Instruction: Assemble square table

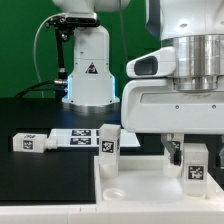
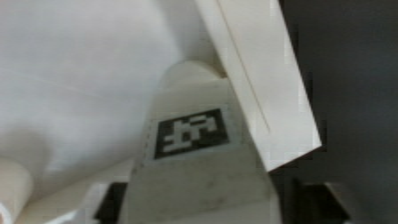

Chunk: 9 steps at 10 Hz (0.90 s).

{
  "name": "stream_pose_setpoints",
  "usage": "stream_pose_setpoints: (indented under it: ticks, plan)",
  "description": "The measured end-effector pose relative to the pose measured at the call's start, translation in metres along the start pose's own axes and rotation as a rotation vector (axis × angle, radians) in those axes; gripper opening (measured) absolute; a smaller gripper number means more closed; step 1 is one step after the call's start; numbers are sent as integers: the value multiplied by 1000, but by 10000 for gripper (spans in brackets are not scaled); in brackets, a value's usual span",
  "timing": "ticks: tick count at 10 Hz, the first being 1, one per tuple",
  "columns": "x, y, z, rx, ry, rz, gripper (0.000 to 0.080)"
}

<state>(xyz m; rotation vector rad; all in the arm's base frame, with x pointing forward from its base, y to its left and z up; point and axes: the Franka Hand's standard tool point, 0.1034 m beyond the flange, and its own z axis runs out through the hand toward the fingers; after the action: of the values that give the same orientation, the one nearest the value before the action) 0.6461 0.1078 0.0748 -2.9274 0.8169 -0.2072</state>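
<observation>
The exterior view gives the whole layout. The gripper (image 1: 188, 158) hangs from the large white hand at the right of the frame. Its fingers (image 1: 172, 152) reach down beside a tagged leg (image 1: 194, 168) at the lower right. This leg stands upright on the square top (image 1: 140, 195), its long axis vertical and its black-and-white tag facing the camera.

The wrist view loses all of that and gives the close-up instead. The same tagged leg (image 2: 192, 135) runs lengthwise away from the lens, between two dark pads (image 2: 114, 203), with the tag on the face turned toward the camera. Past it lie the pale, smooth face of the square top (image 2: 71, 90) and its raised edge.

The fingers straddle the leg at a width only a little greater than the leg's own. A thin strip seems to show beside one pad, so I cannot tell whether they actually clamp it.

Only the exterior view shows the rest:
- A second leg (image 1: 108, 141) stands upright at the top's far corner, toward the exterior view's left (whether on the top or just behind it is unclear).
- A third leg (image 1: 25, 143) lies flat on the black table at the left of the frame.
- The marker board (image 1: 70, 137) lies between those two.
- The robot base (image 1: 85, 70) is at the upper centre.
</observation>
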Motion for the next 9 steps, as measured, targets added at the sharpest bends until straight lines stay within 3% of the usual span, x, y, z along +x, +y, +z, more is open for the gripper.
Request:
stream_pose_setpoints:
  ticks: [1, 6, 9]
  plan:
    - [1, 1, 0, -1, 0, 89, 288]
    - [-4, 5, 1, -20, -33, 744, 288]
    - [-4, 6, 1, -15, -68, 1028, 288]
